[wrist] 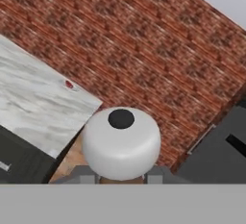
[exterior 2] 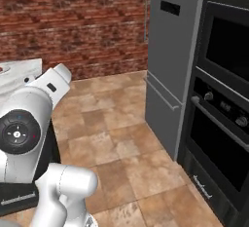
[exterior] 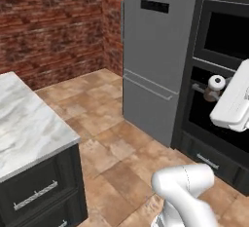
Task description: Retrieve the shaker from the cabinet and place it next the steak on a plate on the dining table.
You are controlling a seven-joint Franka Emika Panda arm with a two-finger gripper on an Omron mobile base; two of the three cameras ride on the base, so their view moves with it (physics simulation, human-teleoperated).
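Right up close, the gripper (wrist: 121, 176) has its two fingers squeezed on the shaker (wrist: 121, 143), with the shaker's white round top poking out. Further off is the dining table (exterior: 29, 123) with its marble top, then the brick wall (exterior: 53, 21) behind.

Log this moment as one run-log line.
phase: carrying | gripper: shut on shaker, white top toward hand camera | dining table: left of arm, marble top | steak: red spot at table's far edge | placement: not yet done
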